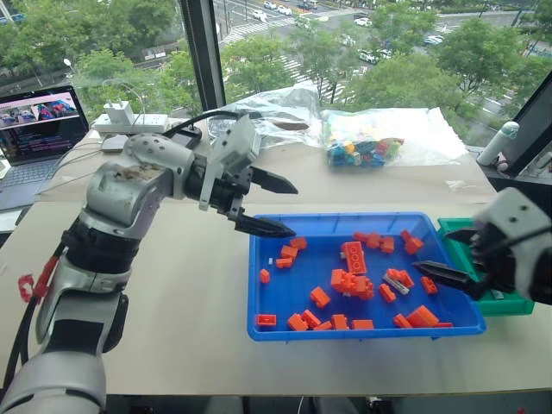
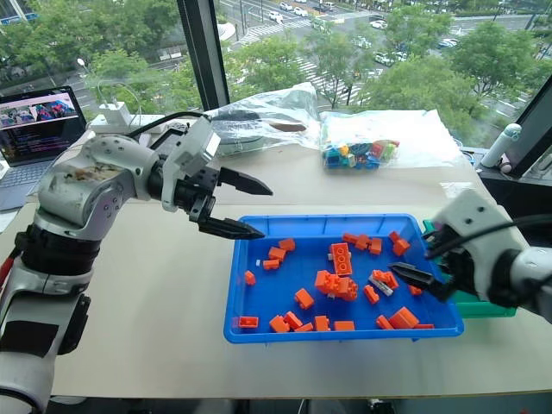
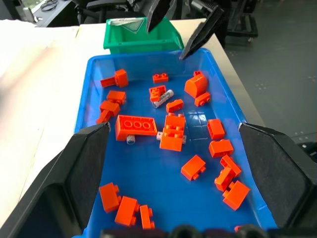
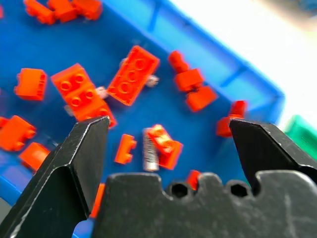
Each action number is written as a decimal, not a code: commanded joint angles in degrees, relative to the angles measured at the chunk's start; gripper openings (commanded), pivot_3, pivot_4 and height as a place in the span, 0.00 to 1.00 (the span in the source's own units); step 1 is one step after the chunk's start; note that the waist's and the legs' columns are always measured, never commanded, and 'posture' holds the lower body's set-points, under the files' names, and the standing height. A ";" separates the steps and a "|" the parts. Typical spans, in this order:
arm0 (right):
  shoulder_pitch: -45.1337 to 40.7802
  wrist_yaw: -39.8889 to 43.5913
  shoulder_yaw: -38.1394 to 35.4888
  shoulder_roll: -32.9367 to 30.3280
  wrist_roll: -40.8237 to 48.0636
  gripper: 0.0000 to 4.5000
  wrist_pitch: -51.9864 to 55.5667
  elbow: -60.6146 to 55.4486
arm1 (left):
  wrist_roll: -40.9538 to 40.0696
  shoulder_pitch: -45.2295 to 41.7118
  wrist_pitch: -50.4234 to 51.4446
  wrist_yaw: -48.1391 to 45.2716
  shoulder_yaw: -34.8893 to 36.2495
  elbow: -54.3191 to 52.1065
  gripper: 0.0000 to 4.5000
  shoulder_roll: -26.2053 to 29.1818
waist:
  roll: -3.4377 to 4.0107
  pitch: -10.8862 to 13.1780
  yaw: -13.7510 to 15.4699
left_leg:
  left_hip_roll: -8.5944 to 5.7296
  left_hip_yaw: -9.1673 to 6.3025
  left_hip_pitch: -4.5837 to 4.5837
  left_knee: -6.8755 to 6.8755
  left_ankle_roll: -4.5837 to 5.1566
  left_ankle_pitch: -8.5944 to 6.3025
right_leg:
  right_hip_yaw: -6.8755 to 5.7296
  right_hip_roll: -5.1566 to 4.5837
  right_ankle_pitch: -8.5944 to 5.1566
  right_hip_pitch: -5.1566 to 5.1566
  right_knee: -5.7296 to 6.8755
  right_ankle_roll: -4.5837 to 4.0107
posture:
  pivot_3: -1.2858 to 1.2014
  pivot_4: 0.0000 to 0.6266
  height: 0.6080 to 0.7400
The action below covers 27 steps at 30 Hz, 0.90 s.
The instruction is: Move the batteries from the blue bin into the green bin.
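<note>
Right gripper: jaws open over blue bin | left gripper: jaws open, empty | step: straddle battery beside brick, avoiding the brick.

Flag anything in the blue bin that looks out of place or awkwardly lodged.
Among the orange bricks in the blue bin, one grey battery lies beside a small brick, and two more cylinder ends, likely batteries, poke out under the long brick and the brick stack, partly covered. Nothing looks spilled or damaged.
</note>
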 commanded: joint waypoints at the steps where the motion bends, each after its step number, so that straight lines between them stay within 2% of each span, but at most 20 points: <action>1: -2.04 3.10 5.25 -1.08 -2.32 0.99 -2.23 3.84 | -0.80 0.38 1.24 1.19 1.78 -3.25 1.00 1.33 | 0.00 0.00 0.11 | -0.02 -0.01 -0.11 0.06 0.02 -0.01 | 0.00 -0.02 0.00 -0.08 0.02 0.00 | 0.52 0.24 0.94; 7: -3.08 6.61 12.14 -1.60 -9.75 0.99 -9.20 10.11 | -2.53 1.02 4.16 2.59 2.44 -4.84 1.00 1.81 | 0.01 0.00 0.00 | -0.01 -0.04 -0.73 0.56 0.14 -0.08 | 0.00 -0.02 0.00 -0.68 0.47 0.02 | 0.52 0.24 0.94; 11: -7.32 7.57 15.29 2.57 -12.64 0.99 -12.65 16.26 | -3.09 1.03 4.72 3.25 2.81 -5.29 1.00 1.73 | 0.01 0.00 -0.26 | 0.04 -0.01 -0.73 0.56 0.14 -0.08 | 0.02 0.02 0.00 -0.76 0.45 0.02 | 0.52 0.24 0.94; 15: -8.79 9.39 18.12 4.09 -16.09 0.76 -15.48 19.72 | -4.42 0.83 6.44 4.28 3.26 -5.35 1.00 1.52 | 0.01 0.00 -0.22 | 0.06 0.00 -0.72 0.56 0.14 -0.08 | 0.03 0.06 0.00 -0.79 0.49 0.01 | 0.52 0.24 0.94; 17: -8.69 10.52 19.47 4.52 -17.62 0.59 -17.01 20.67 | -5.11 0.86 7.11 4.16 3.49 -5.95 1.00 1.94 | 0.01 0.00 -0.13 | 0.06 0.00 -0.73 0.56 0.14 -0.08 | 0.03 0.05 0.00 -0.79 0.50 0.01 | 0.52 0.24 0.94; 18: -8.59 11.12 19.77 4.69 -18.01 0.53 -17.35 20.83 | -5.36 0.87 7.37 4.08 3.65 -6.18 1.00 2.13 | 0.01 0.00 -0.11 | 0.05 0.01 -0.73 0.57 0.14 -0.08 | 0.03 0.03 0.00 -0.79 0.50 0.01 | 0.52 0.24 0.94; 27: -10.20 12.12 19.89 8.41 -20.44 0.53 -19.23 23.58 | -8.87 0.54 9.85 4.55 5.32 -7.27 1.00 2.16 | 0.02 0.00 -0.18 | 0.05 0.01 -0.72 0.57 0.14 -0.08 | 0.03 0.03 0.00 -0.79 0.53 0.01 | 0.52 0.24 0.94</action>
